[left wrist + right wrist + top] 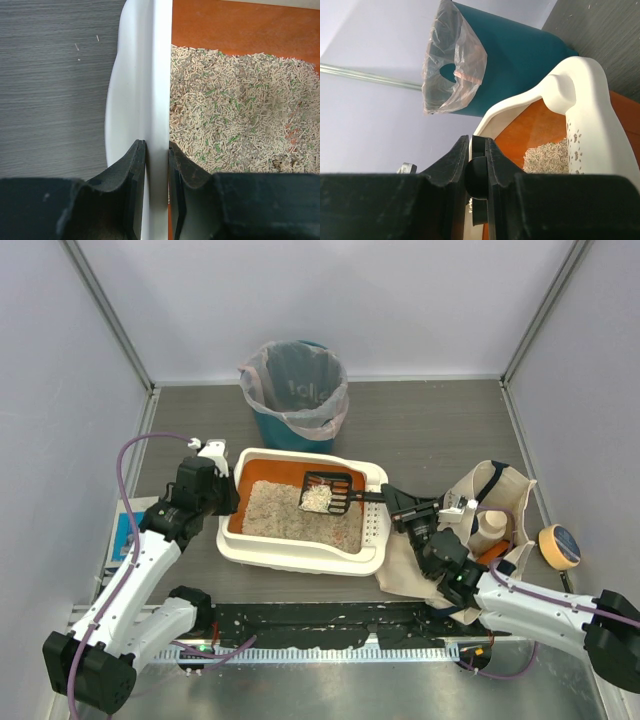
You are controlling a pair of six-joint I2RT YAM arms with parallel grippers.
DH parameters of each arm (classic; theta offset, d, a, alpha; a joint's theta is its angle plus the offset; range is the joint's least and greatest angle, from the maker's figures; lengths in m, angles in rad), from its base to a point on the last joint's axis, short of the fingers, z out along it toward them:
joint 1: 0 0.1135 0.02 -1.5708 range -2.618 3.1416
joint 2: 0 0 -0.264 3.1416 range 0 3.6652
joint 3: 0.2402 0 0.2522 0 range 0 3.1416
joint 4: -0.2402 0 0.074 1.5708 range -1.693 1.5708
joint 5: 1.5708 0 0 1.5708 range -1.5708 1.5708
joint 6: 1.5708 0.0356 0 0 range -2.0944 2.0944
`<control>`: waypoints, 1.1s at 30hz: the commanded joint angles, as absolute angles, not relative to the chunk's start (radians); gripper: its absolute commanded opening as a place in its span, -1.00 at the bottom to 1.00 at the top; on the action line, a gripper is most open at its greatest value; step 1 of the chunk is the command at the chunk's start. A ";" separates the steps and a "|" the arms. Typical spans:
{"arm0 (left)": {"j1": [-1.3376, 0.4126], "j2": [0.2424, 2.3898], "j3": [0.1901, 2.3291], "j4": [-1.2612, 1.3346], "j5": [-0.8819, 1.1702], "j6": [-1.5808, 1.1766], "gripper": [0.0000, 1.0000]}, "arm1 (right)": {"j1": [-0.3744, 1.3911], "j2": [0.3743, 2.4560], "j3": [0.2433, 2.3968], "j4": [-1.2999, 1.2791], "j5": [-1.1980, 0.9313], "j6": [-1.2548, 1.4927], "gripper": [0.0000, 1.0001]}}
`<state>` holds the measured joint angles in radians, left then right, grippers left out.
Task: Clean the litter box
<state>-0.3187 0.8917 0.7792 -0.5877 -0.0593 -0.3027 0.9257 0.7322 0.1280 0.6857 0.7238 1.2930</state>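
Note:
The cream-white litter box (375, 540) with orange inner walls and grey-beige litter (280, 508) sits mid-table. My left gripper (226, 490) is shut on its left rim (156, 100), one finger outside, one inside. My right gripper (400, 504) is shut on the black handle (479, 176) of a black scoop (330, 491). The scoop is held above the litter at the box's far side with a pile of pale litter in it. In the right wrist view the scoop's head is hidden behind the fingers (451, 167).
A teal bin (295, 390) with a plastic liner stands behind the box, also in the right wrist view (520, 55). A beige cloth tote bag (490, 515) lies to the right, with an orange tape roll (558, 545) beyond it. A blue item (125, 535) lies at the left edge.

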 commanded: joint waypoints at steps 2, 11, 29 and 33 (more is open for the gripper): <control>-0.319 0.877 0.782 -0.583 -0.060 -0.298 -0.49 | 0.908 0.799 0.165 0.795 0.693 1.344 -0.98; -0.319 0.879 0.782 -0.583 -0.055 -0.298 -0.50 | 0.887 0.796 0.124 0.833 0.715 1.398 -0.98; -0.318 0.887 0.781 -0.580 -0.052 -0.299 -0.50 | 0.868 0.739 0.175 0.718 0.691 1.322 -0.98; -0.319 0.888 0.784 -0.583 -0.052 -0.299 -0.51 | 0.867 0.748 0.153 0.838 0.646 1.250 -0.98</control>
<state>-0.3187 0.8925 0.7792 -0.5877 -0.0589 -0.3027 0.8745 0.7494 0.1417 0.7357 0.6563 1.2919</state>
